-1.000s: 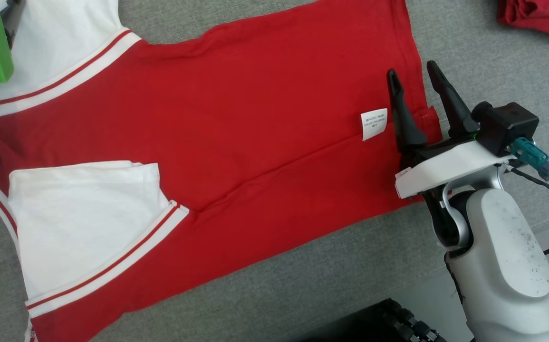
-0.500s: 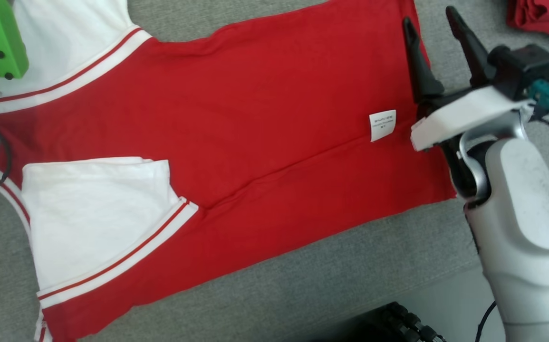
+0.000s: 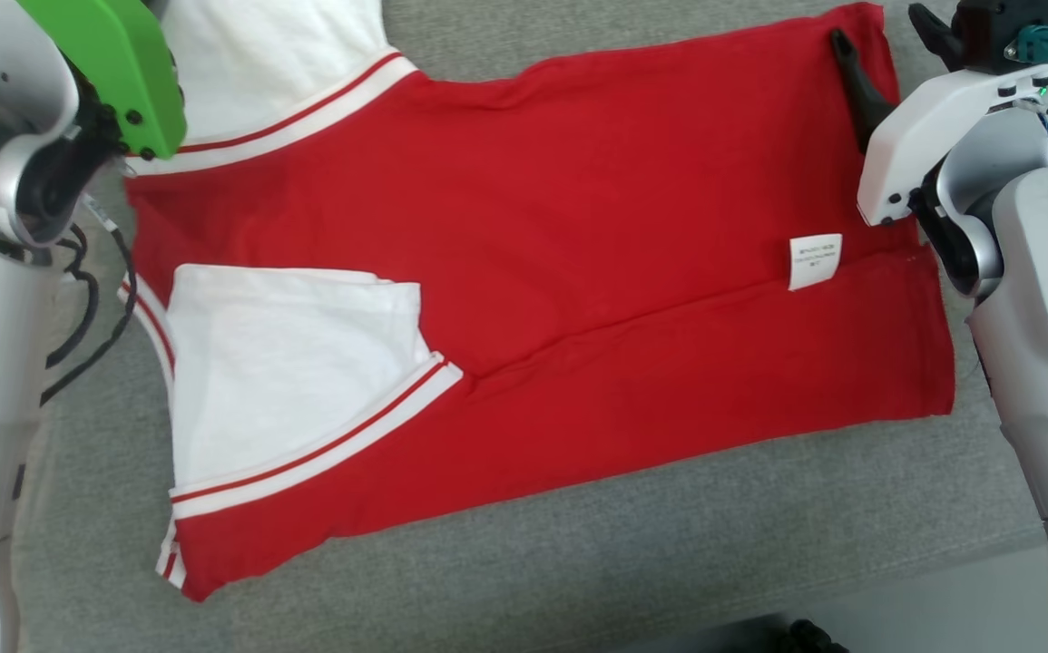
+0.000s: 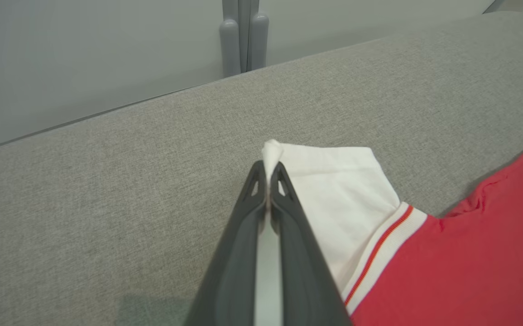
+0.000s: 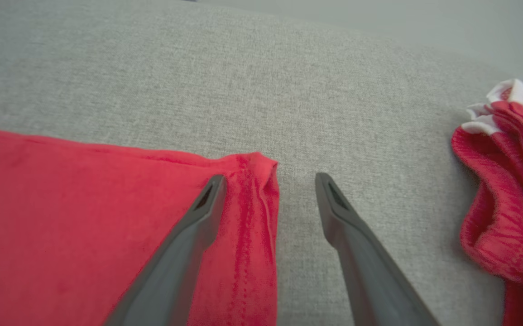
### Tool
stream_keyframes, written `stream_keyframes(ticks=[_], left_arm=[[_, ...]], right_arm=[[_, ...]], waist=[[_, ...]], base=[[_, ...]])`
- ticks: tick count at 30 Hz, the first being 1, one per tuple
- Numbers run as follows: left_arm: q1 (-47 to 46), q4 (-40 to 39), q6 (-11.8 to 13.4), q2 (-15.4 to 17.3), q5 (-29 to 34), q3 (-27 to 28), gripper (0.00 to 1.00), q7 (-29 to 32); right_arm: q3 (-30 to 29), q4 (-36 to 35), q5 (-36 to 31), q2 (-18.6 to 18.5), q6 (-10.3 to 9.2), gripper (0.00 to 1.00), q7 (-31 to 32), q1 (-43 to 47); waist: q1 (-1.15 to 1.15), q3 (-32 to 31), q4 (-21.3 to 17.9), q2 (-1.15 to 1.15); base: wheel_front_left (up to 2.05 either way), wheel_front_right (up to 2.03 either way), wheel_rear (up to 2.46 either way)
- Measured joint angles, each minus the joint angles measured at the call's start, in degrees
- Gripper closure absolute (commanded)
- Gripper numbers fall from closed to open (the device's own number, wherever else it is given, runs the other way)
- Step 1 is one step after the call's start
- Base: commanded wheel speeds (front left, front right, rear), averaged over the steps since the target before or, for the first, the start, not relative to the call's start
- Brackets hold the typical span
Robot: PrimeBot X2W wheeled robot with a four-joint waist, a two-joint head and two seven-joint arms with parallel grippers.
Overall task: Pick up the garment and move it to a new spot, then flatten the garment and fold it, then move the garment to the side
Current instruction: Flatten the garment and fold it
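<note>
Garment — soft matt knit cloth; grey surface — coarse woven fabric; paper-like label.

Bright, even, diffuse light; no glare. Faint soft shadows hug the garment edges. Head view sharp. Wrist views softer: close foreground below the garment blurred, slight wide-angle stretch beyond it.

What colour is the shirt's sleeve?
White sleeve, red stripe by the seam; head view shows it best.
</note>
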Motion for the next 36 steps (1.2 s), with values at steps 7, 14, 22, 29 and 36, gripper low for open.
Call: stream_keyframes(ticks=[7, 14, 22, 29, 36], left_arm=[[1.5, -1.0, -0.2, -0.8, -1.1, -0.9, 1.0, -2.2], [3.3, 0.1, -0.3, -0.8, -2.0, -1.2, 1.0, -3.9], [6.4, 0.0, -0.3, -0.9, -3.4, -2.0, 1.0, -7.0], [15.4, -5.9, -0.5, -0.2, -6.5, -1.6, 1.0, -11.1], [30.0, -12.2, 1.0, 0.3, -9.1, -0.6, 1.0, -14.8]], right_arm=[[2.4, 4.0, 2.7, -1.8, 0.0, 1.0, 2.0, -2.1], [2.9, 7.1, 2.9, -2.1, 0.0, 1.0, 1.9, -2.1], [4.0, 6.5, 3.1, -1.8, 0.0, 1.0, -4.3, -0.7], [4.5, 3.0, 5.9, -2.8, 0.0, 1.0, -9.7, 8.3], [1.0, -2.7, 8.0, -3.1, 0.0, 1.0, -12.3, 20.1]], waist=[[0.0, -1.6, 2.7, 0.0], [0.0, -4.4, 3.3, 0.0], [-0.01, -8.8, 3.2, 0.0], [-0.01, -13.6, 3.6, 0.0], [-0.01, -18.1, 4.7, 0.0]], base=[[0.0, 0.0, 0.0], [0.0, 0.0, 0.0], [0.0, 0.0, 0.0], [0.0, 0.0, 0.0], [0.0, 0.0, 0.0]])
